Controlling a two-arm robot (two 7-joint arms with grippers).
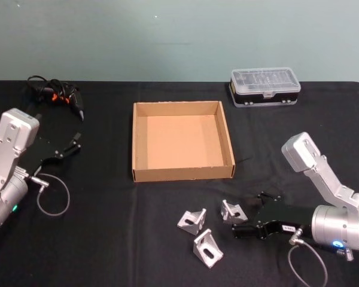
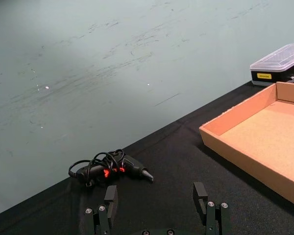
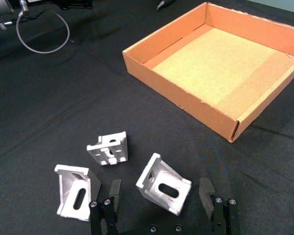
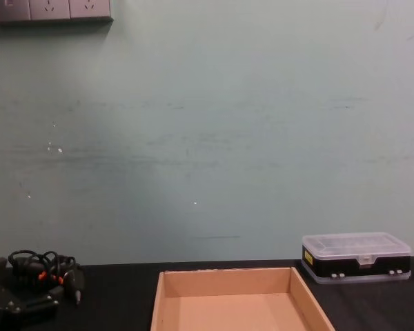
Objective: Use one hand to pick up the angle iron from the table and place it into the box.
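three silver angle irons lie on the black table, on the robot's side of the box and off its near right corner. the angle iron furthest to the right rests on one flange. its slotted face is tipped upward, and the slot's long axis runs roughly from one finger to the other. the right gripper reaches in low from the right, pointing leftward. its jaws are spread, and this angle iron sits between the two fingers, just short of each, gripped by neither. a second angle iron lies just beyond the fingertips. a third angle iron lies closer to the robot, outside the jaws and beside one finger.

the cardboard box stands with nothing in it, well apart from the angle irons. the left gripper sits over the table left of the box, jaws apart and holding nothing. it faces a cable bundle near the far edge.
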